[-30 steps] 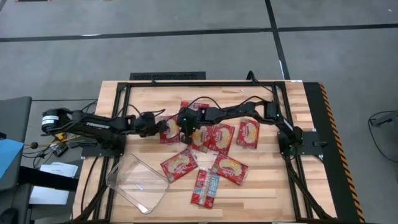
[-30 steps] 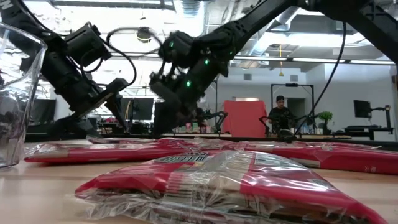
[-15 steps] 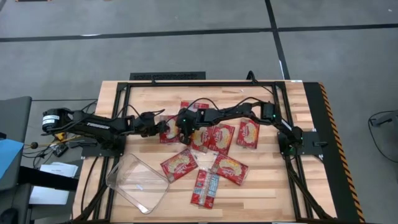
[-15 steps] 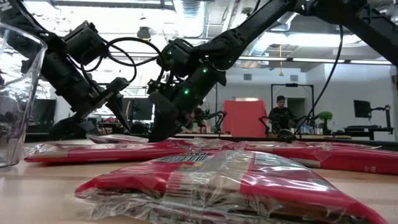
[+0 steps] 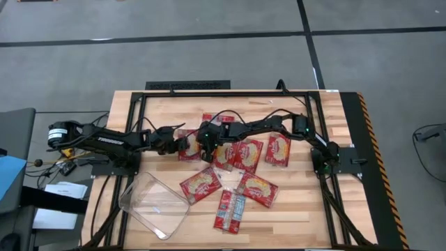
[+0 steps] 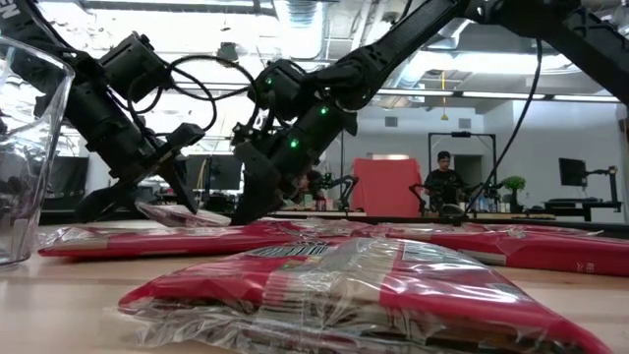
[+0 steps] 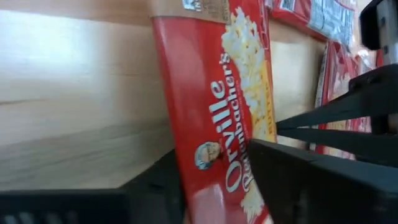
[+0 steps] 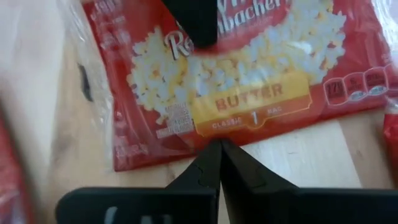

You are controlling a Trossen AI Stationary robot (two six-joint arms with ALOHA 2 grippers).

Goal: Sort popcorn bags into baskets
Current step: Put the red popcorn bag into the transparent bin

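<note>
L gripper reaching in from table's left side, fingers clamping one popcorn bag by its end; bag's gripped end is lifting off the wood in low view, rest w/ the pile. Wrist view showing red packet running between the two dark fingers.

R gripper stretching across from the right side, sitting just beside L gripper over the pile's left part. Fingers pressing together, tips touching, nothing between them; a butter-label bag lying flat on the wood just ahead.

Other popcorn bags lying in a loose overlapping cluster at table centre, one w/ blue-white label at near edge. Clear basket sitting near-left of the pile, apart from it, no bags showing inside.

Person sitting in the room beyond, far back.
</note>
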